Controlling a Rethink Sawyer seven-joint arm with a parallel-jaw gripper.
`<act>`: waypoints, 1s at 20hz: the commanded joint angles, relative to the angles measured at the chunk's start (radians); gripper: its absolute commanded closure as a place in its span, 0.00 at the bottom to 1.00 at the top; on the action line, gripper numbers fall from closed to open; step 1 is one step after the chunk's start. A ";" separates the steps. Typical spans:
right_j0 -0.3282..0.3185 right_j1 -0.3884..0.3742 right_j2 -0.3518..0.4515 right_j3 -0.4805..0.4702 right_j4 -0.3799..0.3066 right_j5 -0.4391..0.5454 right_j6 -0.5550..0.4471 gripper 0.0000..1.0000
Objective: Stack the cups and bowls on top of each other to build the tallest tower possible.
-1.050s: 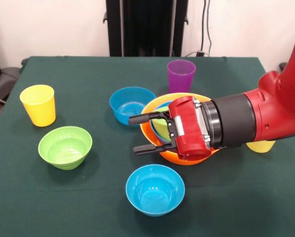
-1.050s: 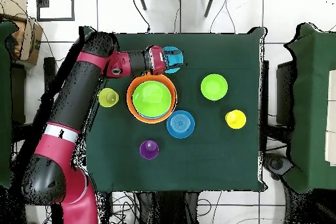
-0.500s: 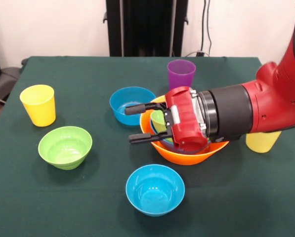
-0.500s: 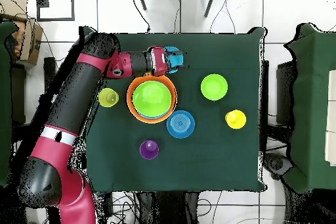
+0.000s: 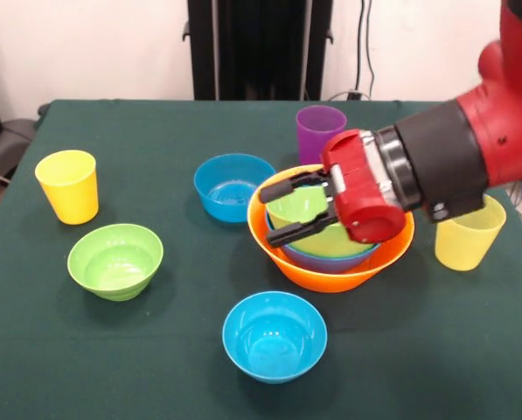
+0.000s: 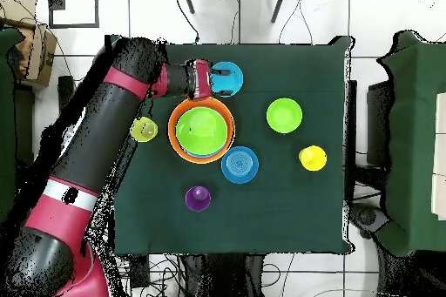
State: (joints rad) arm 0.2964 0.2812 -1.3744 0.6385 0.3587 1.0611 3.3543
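The tower is a big orange bowl (image 5: 330, 273) (image 6: 177, 128) with a blue bowl and a green bowl (image 5: 306, 206) (image 6: 201, 126) nested inside. My gripper (image 5: 282, 211) (image 6: 223, 82) hovers open and empty over the front small blue bowl, fingers pointing left. One small blue bowl (image 5: 233, 185) (image 6: 239, 165) sits just beyond the orange bowl, another (image 5: 274, 335) (image 6: 232, 72) near the front edge. A small green bowl (image 5: 114, 260) (image 6: 284, 115) and the yellow cup (image 5: 68, 185) (image 6: 312, 158) stand at the left. The purple cup (image 5: 320, 133) (image 6: 198, 198) is behind the tower, the pale yellow cup (image 5: 469, 234) (image 6: 143, 128) to its right.
The dark green table (image 5: 156, 367) holds all of the pieces. My red arm (image 5: 470, 140) reaches in from the right, above the pale yellow cup. A black stand (image 5: 261, 48) rises behind the table's far edge.
My gripper has risen and drawn back to the right, staying above the front small blue bowl. It stays open and empty. No bowl or cup has moved.
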 commanded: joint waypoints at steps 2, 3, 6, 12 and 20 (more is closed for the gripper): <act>0.009 -0.153 0.378 0.107 0.114 -0.142 -0.072 0.00; 0.010 -0.163 0.403 0.118 0.118 -0.157 -0.076 0.00; 0.010 -0.182 0.469 0.155 0.122 -0.223 -0.069 0.00; 0.011 -0.188 0.528 0.197 0.083 -0.341 -0.047 0.00; 0.016 -0.183 0.543 0.221 0.051 -0.408 -0.020 0.00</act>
State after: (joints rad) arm 0.3073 0.0957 -1.0202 0.7729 0.4310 0.7037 3.3543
